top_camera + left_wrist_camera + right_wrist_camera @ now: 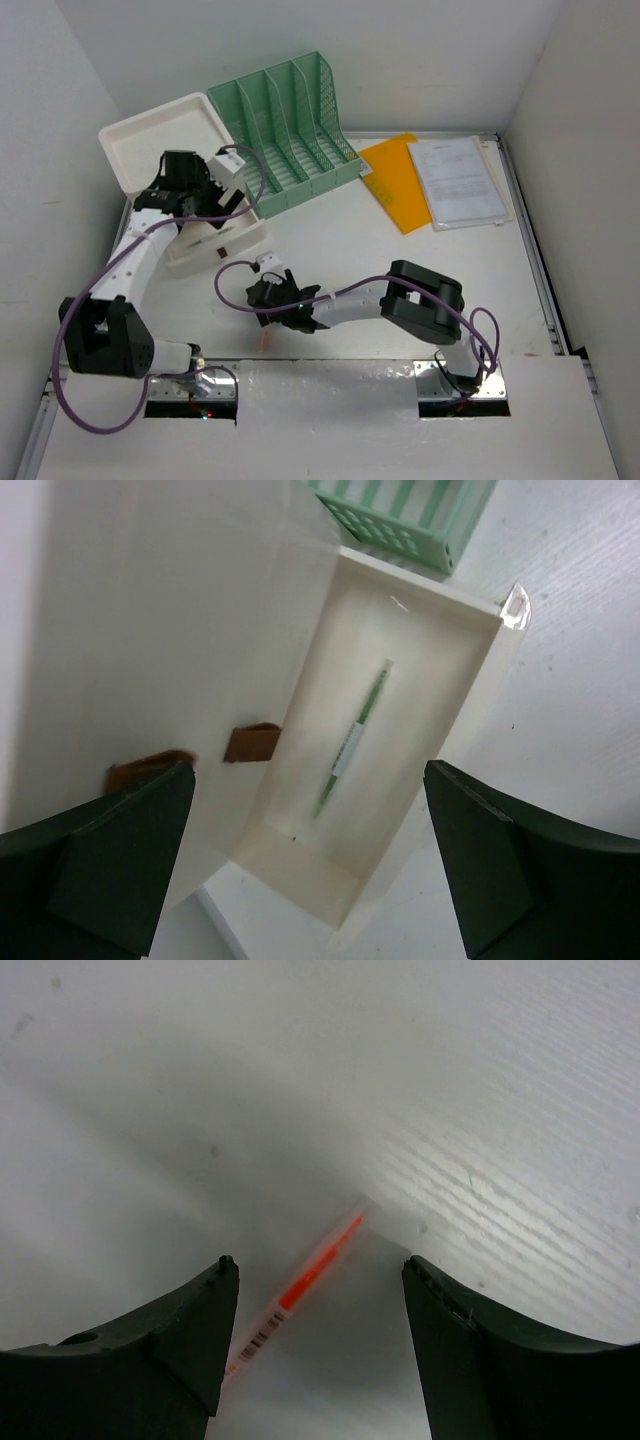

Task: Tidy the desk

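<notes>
Your desk (400, 250) fills the top view, white, with rails down its sides. The right gripper (320, 1272) hangs low over the desk's near middle, fingers spread wide and holding nothing. An orange pen (330, 1250) lies flat between them, its barcoded end cut off behind one finger (170, 1340). From above it's only an orange smudge.

The left gripper (300, 800) is wide and empty too, above the open box (470, 680). A green pen (355, 735) lies inside, its label too blurred to read.

A green file rack (290, 125), an orange folder (395, 180) and papers (455, 180) sit toward the far edge.
</notes>
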